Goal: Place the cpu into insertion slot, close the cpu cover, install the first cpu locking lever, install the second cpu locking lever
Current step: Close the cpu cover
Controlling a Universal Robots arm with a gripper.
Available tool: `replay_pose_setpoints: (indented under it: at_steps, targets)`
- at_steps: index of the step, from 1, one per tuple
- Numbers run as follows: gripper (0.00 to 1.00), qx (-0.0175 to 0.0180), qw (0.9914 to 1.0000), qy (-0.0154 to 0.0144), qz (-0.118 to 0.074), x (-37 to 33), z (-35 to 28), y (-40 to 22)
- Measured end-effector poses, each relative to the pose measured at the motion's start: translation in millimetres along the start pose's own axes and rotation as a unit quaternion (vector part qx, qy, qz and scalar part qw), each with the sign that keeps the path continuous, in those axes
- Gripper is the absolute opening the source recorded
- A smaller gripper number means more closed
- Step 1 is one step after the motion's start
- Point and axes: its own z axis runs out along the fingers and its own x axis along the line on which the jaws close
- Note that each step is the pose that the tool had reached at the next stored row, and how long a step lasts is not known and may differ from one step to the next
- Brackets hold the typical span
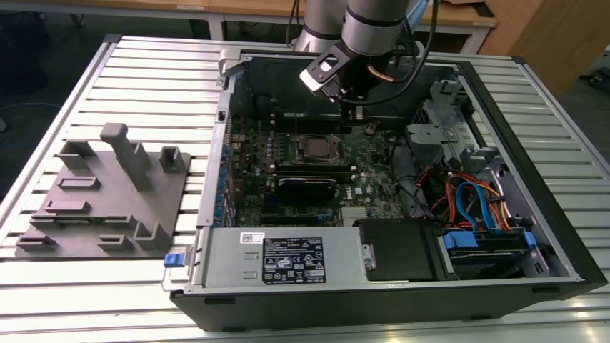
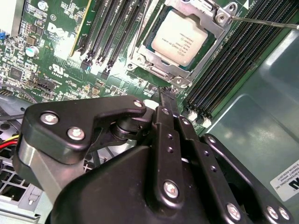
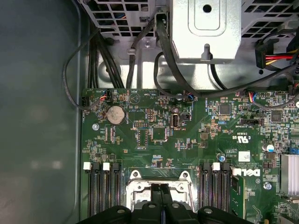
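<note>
With fingers pinched together on nothing, the hand [image 2: 167,93] hung just beside the insertion slot [image 2: 161,74], which lay nearer and toward the exterior view's left, the cpu [image 2: 180,37] seated under the lowered cpu cover [image 2: 211,46].

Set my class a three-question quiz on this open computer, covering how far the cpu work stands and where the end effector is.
1. True or false: the cpu lies in the insertion slot.
2. The cpu cover is: A) lowered over the cpu; B) standing upright; C) taken off altogether.
3. Fill in: the end effector hangs above a ____ circuit board.
Key: 1 true; 2 A; 3 green.
</note>
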Motion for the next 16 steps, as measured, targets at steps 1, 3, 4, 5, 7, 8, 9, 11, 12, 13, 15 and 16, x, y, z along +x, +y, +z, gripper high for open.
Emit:
replay_pose_setpoints:
  at_steps: [1, 3, 4, 5, 7, 8, 9, 11, 12, 13, 15, 16]
  targets:
    - [0.11, 0.0000, 1.00000, 0.0000, 0.000, 0.0, 0.0, 0.0]
    - [0.11, 0.0000, 1.00000, 0.0000, 0.000, 0.0, 0.0, 0.0]
    - [0.11, 0.0000, 1.00000, 0.0000, 0.000, 0.0, 0.0, -0.1]
    - [0.11, 0.0000, 1.00000, 0.0000, 0.000, 0.0, 0.0, -0.2]
    - [0.11, 0.0000, 1.00000, 0.0000, 0.000, 0.0, 0.1, -1.3]
    - [0.11, 0.0000, 1.00000, 0.0000, 0.000, 0.0, 0.2, -1.8]
    - [0.11, 0.0000, 1.00000, 0.0000, 0.000, 0.0, 0.4, -2.5]
    - [0.11, 0.0000, 1.00000, 0.0001, 0.000, 0.0, 0.9, -5.6]
    - [0.11, 0.0000, 1.00000, 0.0001, 0.000, -0.1, 1.3, -7.2]
    - [0.11, 0.0000, 1.00000, 0.0001, 0.000, -0.1, 1.7, -9.2]
    - [0.11, 0.0000, 1.00000, 0.0000, -0.002, -0.2, 2.7, -14.3]
    - [0.11, 0.0001, 1.00000, 0.0000, -0.003, -0.2, 3.4, -16.3]
